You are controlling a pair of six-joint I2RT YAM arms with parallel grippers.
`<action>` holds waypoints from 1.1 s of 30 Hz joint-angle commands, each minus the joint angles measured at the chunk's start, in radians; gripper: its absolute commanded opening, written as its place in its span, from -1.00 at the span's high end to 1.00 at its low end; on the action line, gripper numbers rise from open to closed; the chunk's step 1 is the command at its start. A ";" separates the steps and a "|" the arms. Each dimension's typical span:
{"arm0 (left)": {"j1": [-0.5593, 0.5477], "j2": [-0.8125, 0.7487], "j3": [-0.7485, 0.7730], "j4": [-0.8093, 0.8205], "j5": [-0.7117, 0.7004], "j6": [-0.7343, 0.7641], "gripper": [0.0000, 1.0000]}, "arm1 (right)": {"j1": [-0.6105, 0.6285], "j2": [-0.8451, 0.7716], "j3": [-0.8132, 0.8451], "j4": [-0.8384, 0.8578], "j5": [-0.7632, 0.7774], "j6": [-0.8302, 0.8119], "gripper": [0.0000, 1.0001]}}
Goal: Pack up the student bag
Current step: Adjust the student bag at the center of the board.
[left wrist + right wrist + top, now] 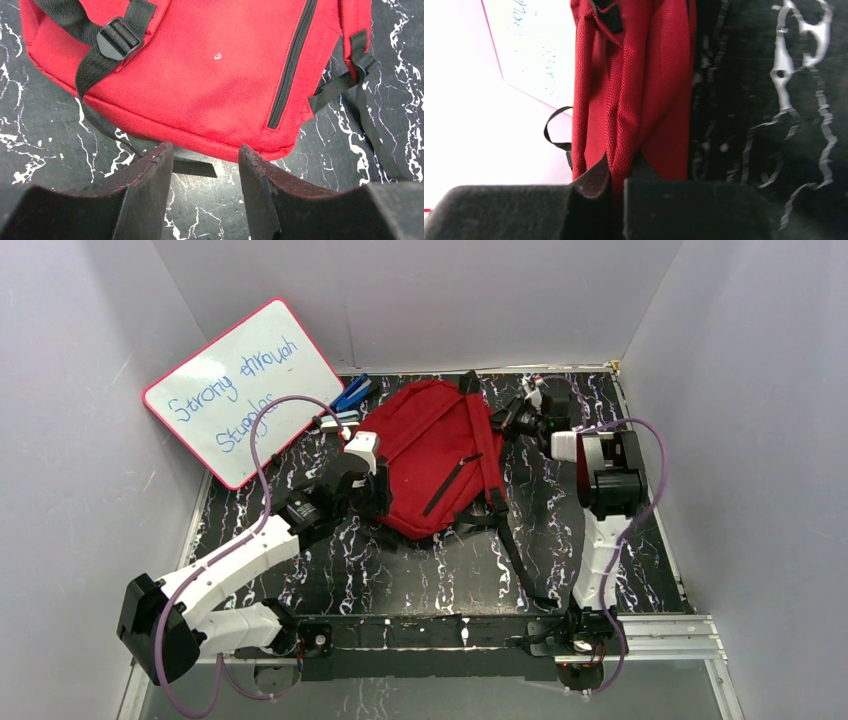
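Note:
The student bag (430, 455), a red fabric backpack with black straps and zippers, lies flat in the middle of the table. My left gripper (378, 488) sits low at its left edge and is open. In the left wrist view the left gripper (205, 160) holds nothing, and a loose black strap end (192, 167) lies on the table just in front of the student bag (210, 75). My right gripper (505, 420) is at the bag's far right edge. In the right wrist view the right gripper (619, 177) is shut on a fold of the student bag's (639, 85) red fabric.
A whiteboard (240, 390) with blue writing leans at the back left, also seen as the whiteboard (534, 55) behind the bag. A blue stapler (350, 395) and a small item (335, 422) lie between it and the bag. Long black straps (515, 550) trail toward the front.

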 commanded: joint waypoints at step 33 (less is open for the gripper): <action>0.007 -0.067 0.075 -0.017 -0.211 0.042 -0.07 | 0.268 -0.810 0.430 -0.694 0.967 -1.228 1.00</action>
